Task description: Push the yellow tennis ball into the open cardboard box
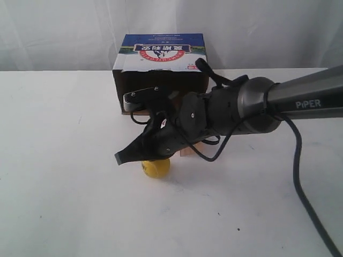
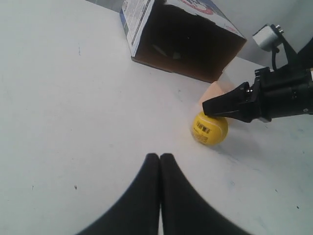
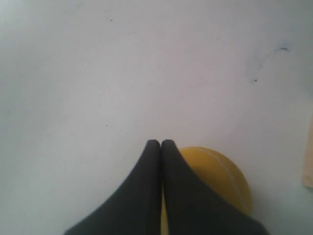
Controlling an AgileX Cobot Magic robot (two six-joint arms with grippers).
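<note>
The yellow tennis ball [image 1: 156, 168] rests on the white table a short way in front of the open cardboard box [image 1: 161, 53], whose dark opening faces the ball. My right gripper [image 1: 119, 159] reaches across from the right, shut and empty, its fingers lying over the ball's top, tips just past it. In the right wrist view the ball [image 3: 220, 176] shows beside and under the shut right gripper [image 3: 161, 143]. The left wrist view has the ball [image 2: 210, 128], its label patch showing, the box [image 2: 134, 22] and my left gripper [image 2: 160, 156], shut, empty, well short of the ball.
A pale wooden cube [image 2: 215, 93] stands between the ball and the box, mostly hidden behind the right arm [image 1: 241, 107] in the exterior view. The arm's black cable [image 1: 300, 182] trails over the table's right side. White curtain behind the table.
</note>
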